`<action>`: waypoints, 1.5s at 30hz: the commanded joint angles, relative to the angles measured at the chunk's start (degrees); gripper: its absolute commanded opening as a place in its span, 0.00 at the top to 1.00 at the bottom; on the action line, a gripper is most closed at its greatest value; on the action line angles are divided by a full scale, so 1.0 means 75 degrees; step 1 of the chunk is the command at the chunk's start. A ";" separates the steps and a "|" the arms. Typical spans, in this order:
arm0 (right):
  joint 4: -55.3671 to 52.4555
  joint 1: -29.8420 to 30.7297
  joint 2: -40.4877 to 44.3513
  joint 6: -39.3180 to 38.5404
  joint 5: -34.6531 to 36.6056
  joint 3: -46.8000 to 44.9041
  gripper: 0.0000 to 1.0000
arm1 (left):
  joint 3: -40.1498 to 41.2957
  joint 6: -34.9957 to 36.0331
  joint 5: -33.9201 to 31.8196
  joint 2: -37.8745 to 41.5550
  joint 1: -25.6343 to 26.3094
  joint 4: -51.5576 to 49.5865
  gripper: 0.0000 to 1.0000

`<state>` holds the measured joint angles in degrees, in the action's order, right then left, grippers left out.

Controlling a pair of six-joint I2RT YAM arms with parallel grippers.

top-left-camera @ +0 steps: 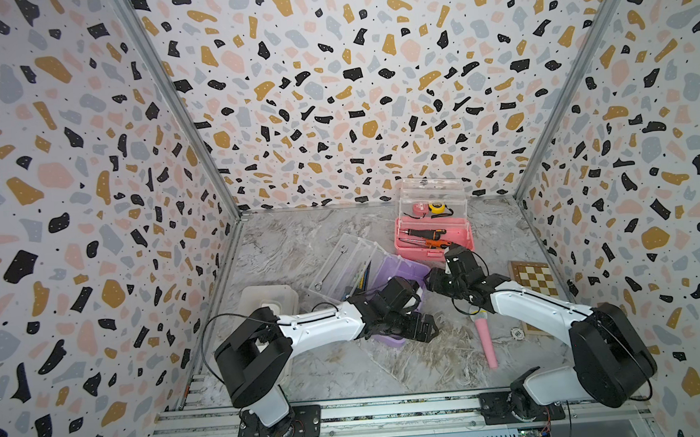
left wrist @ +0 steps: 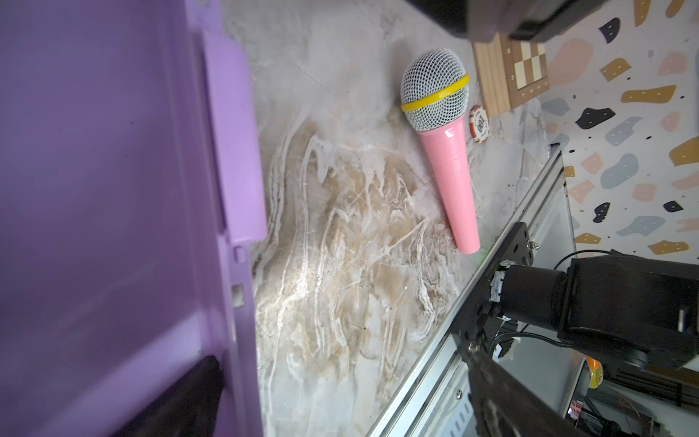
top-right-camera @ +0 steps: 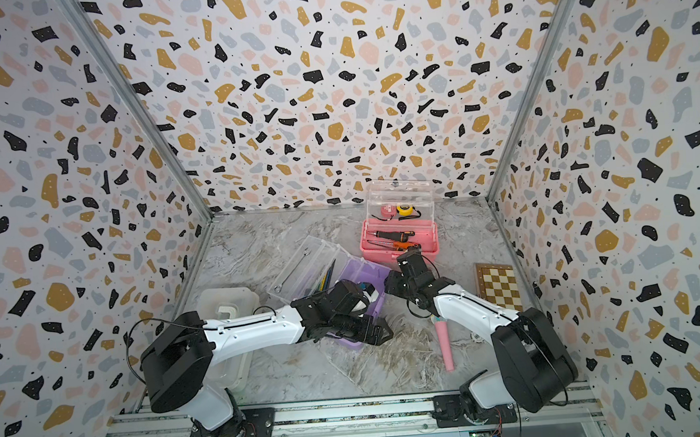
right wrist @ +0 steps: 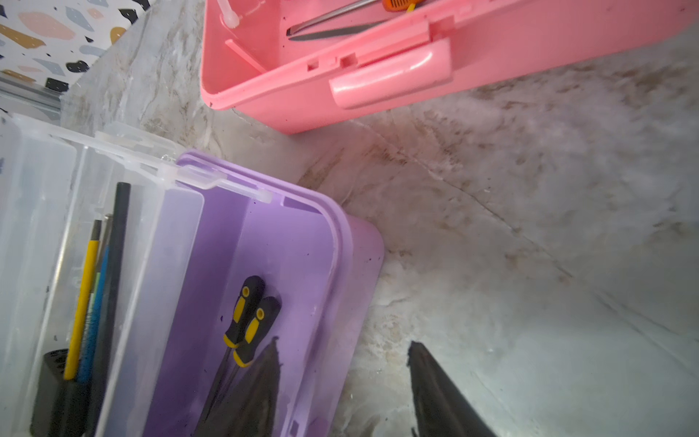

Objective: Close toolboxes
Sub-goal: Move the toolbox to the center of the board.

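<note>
- The right claw (right wrist: 344, 382) shows in its wrist view as two dark fingers spread apart, one over the inside of the purple toolbox (right wrist: 302, 242), the other over bare counter (right wrist: 529, 227) outside it, so the box's long front wall runs between them; whether either finger touches that wall is hard to tell, and nothing is clamped.
- In a top view the right claw (top-left-camera: 437, 280) sits at the purple toolbox's (top-left-camera: 397, 268) 3 o'clock side.
- The left claw (top-left-camera: 424, 331) stands wide open and holds nothing, at the right, 4 o'clock edge of the purple toolbox, whose latch tab (left wrist: 242, 151) shows close up in the left wrist view.
- The purple toolbox lies mid-counter with its clear lid (top-left-camera: 343, 265) swung back toward 10 o'clock; two black-and-yellow screwdrivers (right wrist: 246, 318) lie in the base.
- The pink toolbox (top-left-camera: 461, 231) stands at 12 o'clock near the back wall, its clear lid (top-left-camera: 430, 198) upright, and it is open.
- The white toolbox (top-left-camera: 270, 297) sits at 9 o'clock, partly hidden under the left arm.
- A pink microphone (top-left-camera: 487, 340) lies at 5 o'clock, a poker chip (left wrist: 478, 123) beside its head.
- A checkered board (top-left-camera: 535, 279) lies at 3 o'clock by the right wall.
</note>
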<state>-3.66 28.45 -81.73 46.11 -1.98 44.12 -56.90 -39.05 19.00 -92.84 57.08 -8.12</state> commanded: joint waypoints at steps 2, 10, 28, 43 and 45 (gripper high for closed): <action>0.0124 -0.0031 -0.0588 0.0083 -0.0075 0.0311 0.52 | -0.0287 0.0211 -0.0563 0.0787 0.0001 -0.0197 0.01; 0.0251 -0.0031 -0.1735 0.0134 -0.0153 0.0991 0.75 | 0.0173 0.0479 -0.1150 0.1833 -0.1009 -0.0688 0.01; -0.0944 -0.0467 -0.1070 -0.0515 0.0864 0.0587 1.00 | 0.1325 0.0190 -0.1557 0.4085 -0.3052 -0.1157 0.01; -0.0935 -0.1785 0.0316 -0.1044 0.0351 -0.0518 1.00 | 0.2661 -0.0456 -0.1116 0.4610 -0.4132 -0.0796 0.06; -0.0910 -0.1852 0.0332 -0.1040 0.0273 -0.0618 1.00 | 0.2857 -0.0529 -0.1136 0.4542 -0.4219 -0.0727 0.15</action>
<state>-9.26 15.51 -80.25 39.24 1.63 40.82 -37.17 -41.65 10.09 -58.81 26.24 -16.23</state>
